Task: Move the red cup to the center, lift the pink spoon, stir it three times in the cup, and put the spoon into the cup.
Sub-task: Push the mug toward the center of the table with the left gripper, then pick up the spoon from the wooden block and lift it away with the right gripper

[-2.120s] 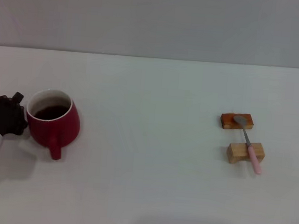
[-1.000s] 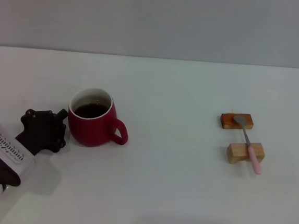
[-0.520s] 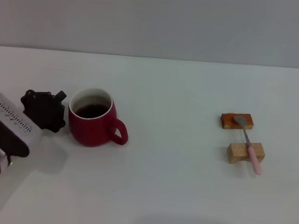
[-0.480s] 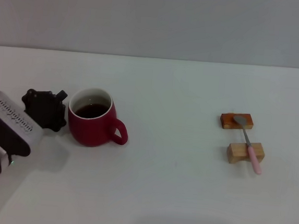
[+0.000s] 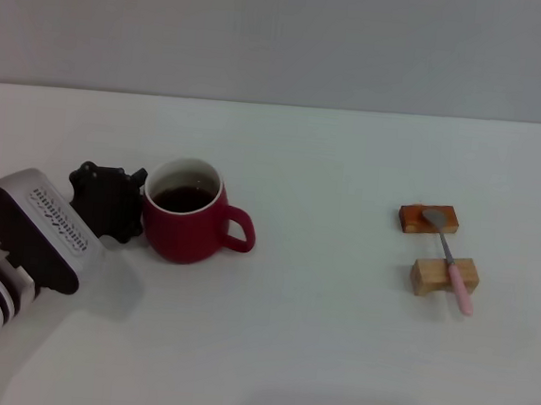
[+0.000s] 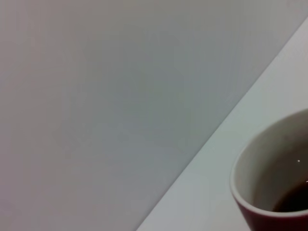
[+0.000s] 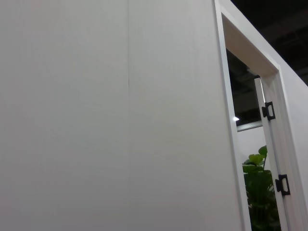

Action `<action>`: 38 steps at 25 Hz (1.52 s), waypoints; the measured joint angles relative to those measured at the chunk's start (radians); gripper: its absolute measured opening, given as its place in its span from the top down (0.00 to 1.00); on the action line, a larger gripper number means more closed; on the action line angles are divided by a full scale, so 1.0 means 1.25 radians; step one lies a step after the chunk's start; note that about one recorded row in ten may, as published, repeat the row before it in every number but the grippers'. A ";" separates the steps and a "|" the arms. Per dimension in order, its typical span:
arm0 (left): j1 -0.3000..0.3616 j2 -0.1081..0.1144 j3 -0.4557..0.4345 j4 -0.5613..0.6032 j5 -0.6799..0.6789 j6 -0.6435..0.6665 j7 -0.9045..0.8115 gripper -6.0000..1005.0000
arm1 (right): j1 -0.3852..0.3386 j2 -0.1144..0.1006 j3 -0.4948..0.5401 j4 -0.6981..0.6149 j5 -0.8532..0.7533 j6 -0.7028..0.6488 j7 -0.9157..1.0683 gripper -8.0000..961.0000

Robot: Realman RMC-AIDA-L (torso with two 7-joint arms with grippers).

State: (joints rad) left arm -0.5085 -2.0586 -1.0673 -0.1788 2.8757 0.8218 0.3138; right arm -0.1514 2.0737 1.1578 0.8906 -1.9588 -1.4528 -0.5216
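Observation:
The red cup (image 5: 189, 226) stands upright on the white table, left of the middle, with its handle pointing right and dark liquid inside. My left gripper (image 5: 109, 202) is right against the cup's left side. The cup's rim and white inside also show in the left wrist view (image 6: 269, 173). The pink spoon (image 5: 452, 264) lies across two small wooden blocks at the right, its grey bowl on the far block and its pink handle towards the front. The right arm is out of view.
The far wooden block (image 5: 429, 218) is darker and the near wooden block (image 5: 444, 276) is paler. Bare white tabletop (image 5: 331, 265) lies between the cup and the blocks. A grey wall rises behind the table's far edge.
The left gripper and the cup have moved together to the right, from the table's left edge towards the middle. The cup's handle has turned from front to right. The spoon has not moved.

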 joint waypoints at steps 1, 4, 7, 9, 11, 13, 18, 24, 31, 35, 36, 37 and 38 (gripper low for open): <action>0.000 0.000 0.000 0.000 0.000 0.000 0.000 0.99 | 0.000 0.000 0.000 0.000 0.000 0.000 0.000 0.31; 0.005 0.000 0.023 -0.005 0.000 0.007 0.000 0.99 | 0.001 -0.001 0.002 -0.001 0.000 0.000 0.000 0.31; 0.011 -0.001 0.032 -0.012 0.000 0.007 0.000 0.99 | 0.001 -0.001 0.002 -0.002 0.000 0.000 0.000 0.31; 0.025 -0.002 0.050 -0.030 0.001 0.008 -0.002 0.99 | 0.002 -0.001 0.002 -0.002 0.000 0.000 0.000 0.31; 0.029 -0.002 0.055 -0.035 0.001 0.009 -0.003 0.99 | 0.002 -0.001 0.002 -0.002 0.000 0.000 0.000 0.31; 0.040 -0.003 0.070 -0.047 0.001 0.009 -0.006 0.99 | 0.002 -0.001 0.002 -0.002 -0.001 0.000 0.000 0.31; 0.059 -0.004 0.087 -0.072 0.001 0.011 -0.007 0.99 | 0.002 -0.001 0.001 -0.002 -0.002 0.000 0.000 0.31; 0.064 -0.007 0.036 -0.077 -0.003 0.011 -0.008 0.99 | 0.002 -0.001 -0.001 -0.003 -0.003 0.000 0.000 0.31; 0.059 -0.008 -0.181 -0.077 -0.005 0.010 -0.059 0.99 | 0.000 0.003 -0.035 0.008 -0.001 -0.006 -0.038 0.31; 0.055 -0.008 -0.297 -0.088 -0.006 0.009 -0.106 0.98 | 0.000 0.005 -0.073 0.015 0.006 -0.022 -0.052 0.31; 0.053 -0.007 -0.361 -0.100 -0.006 0.009 -0.131 0.98 | 0.000 0.005 -0.089 0.020 0.010 -0.024 -0.053 0.31; 0.052 -0.007 -0.382 -0.104 -0.006 0.009 -0.139 0.98 | -0.001 0.005 -0.104 0.026 0.018 -0.024 -0.053 0.31; 0.051 -0.006 -0.429 -0.116 -0.007 0.009 -0.153 0.98 | -0.001 0.005 -0.127 0.036 0.032 -0.024 -0.053 0.31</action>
State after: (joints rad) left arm -0.4446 -2.0664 -1.6031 -0.3233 2.8670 0.8330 0.1226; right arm -0.1529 2.0799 0.9990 0.9358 -1.9189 -1.4825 -0.5875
